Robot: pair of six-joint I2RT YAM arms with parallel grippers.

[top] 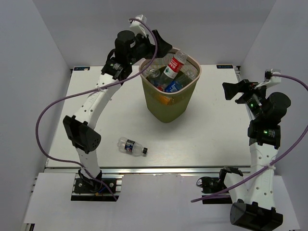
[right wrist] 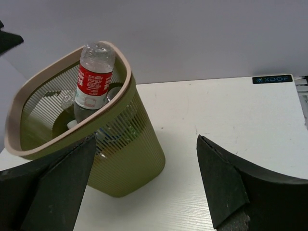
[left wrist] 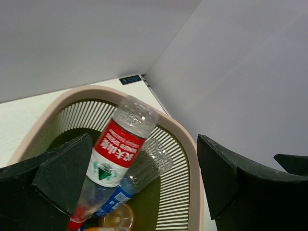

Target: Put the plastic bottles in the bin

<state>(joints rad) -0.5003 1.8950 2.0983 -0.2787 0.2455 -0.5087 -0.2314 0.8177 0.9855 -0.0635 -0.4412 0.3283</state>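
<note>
The olive bin [top: 169, 103] with a pink rim stands at the middle back of the table. It holds several bottles; a red-labelled one [top: 174, 65] sticks up above the rim. One clear blue-labelled bottle [top: 132, 146] lies on the table near the front left. My left gripper [top: 161, 46] is open and empty above the bin's rear left rim. In the left wrist view my left gripper [left wrist: 144, 183] looks down on the red-labelled bottle [left wrist: 118, 150], an unlabelled clear one [left wrist: 150, 163] and a blue-labelled one [left wrist: 111, 201]. My right gripper [top: 232, 91] is open and empty, right of the bin [right wrist: 126, 154].
White walls close in the table on the left, back and right. The left arm's purple cable [top: 45, 115] loops over the table's left side. The right wrist view shows bare table [right wrist: 216, 115] between the bin and the right edge.
</note>
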